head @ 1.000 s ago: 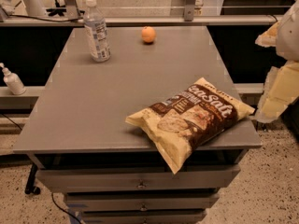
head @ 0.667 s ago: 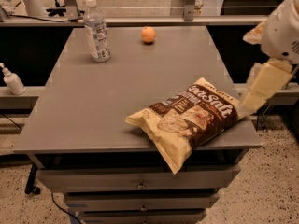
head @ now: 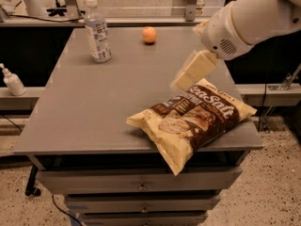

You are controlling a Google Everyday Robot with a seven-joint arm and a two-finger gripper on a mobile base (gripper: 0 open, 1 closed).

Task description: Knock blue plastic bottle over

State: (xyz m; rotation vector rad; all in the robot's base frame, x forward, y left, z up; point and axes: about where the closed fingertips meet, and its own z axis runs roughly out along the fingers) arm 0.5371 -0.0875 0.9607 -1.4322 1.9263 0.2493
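The blue plastic bottle point(head: 98, 29) stands upright near the far left corner of the grey table point(head: 89, 112); it has a white cap and a white-and-blue label. My gripper point(head: 188, 75) hangs from the white arm point(head: 249, 18) coming in from the upper right. It is above the table's right half, just over the top edge of a chip bag, and well to the right of the bottle. Nothing is in the gripper that I can see.
A brown-and-cream chip bag point(head: 195, 121) lies at the table's front right, overhanging the edge. An orange point(head: 149, 34) sits at the far middle. A small white pump bottle point(head: 12, 81) stands on a ledge to the left. Drawers are below the tabletop.
The arm and gripper have swung in from the right edge, leftward and over the table, now above the chip bag. The bottle, orange and bag have not moved.
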